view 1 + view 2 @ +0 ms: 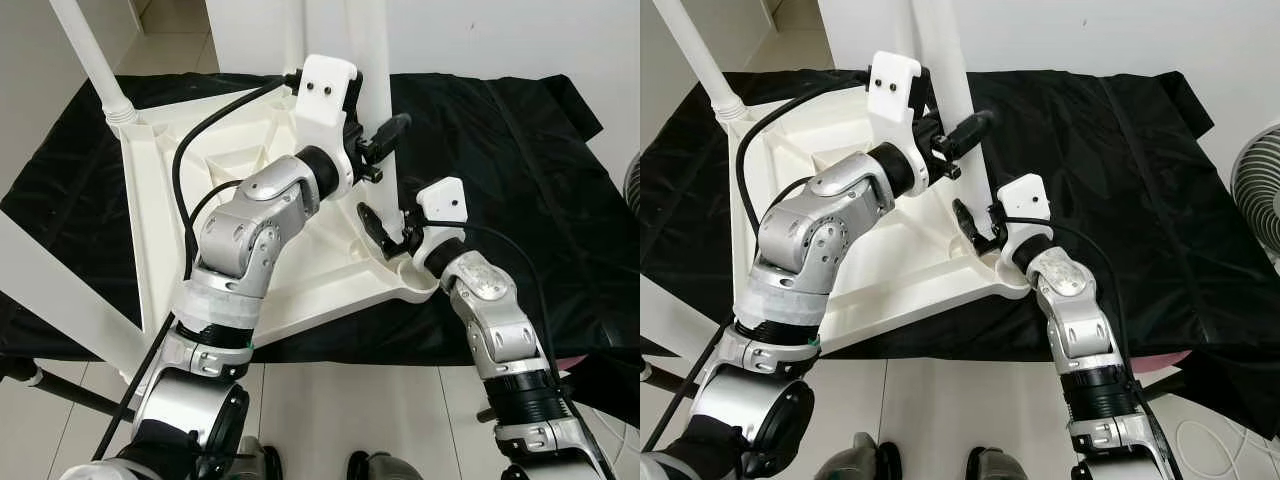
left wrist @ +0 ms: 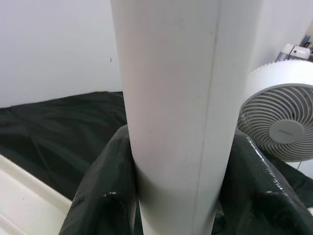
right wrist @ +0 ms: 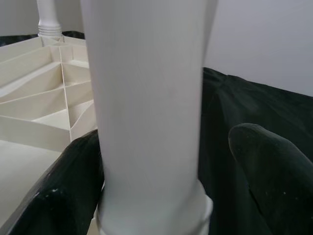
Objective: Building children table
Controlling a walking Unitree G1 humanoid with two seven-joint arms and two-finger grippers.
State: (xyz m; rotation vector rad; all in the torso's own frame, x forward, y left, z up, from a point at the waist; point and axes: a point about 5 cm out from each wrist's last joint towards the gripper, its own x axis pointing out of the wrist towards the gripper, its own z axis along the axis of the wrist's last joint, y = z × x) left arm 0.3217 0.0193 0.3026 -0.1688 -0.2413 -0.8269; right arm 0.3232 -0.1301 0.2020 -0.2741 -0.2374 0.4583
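A ribbed white plastic tabletop (image 1: 180, 200) lies upside down on crumpled black cloth (image 1: 520, 180). The left gripper (image 2: 186, 196) clamps a smooth, round white table leg (image 1: 375, 80) standing at its corner; the right gripper (image 3: 161, 186) straddles the leg's base, fingers spread.

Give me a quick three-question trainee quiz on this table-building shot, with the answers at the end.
1. True or false: the left gripper is shut on the upright white table leg.
2. What lies under the upturned white tabletop? A) black cloth B) bare wood C) red rug
3. Fill in: the right gripper sits at the leg's ____, close to the tabletop corner.

Key: 1 true. 2 A, the black cloth. 3 base; one finger touches the leg, the other stands apart.
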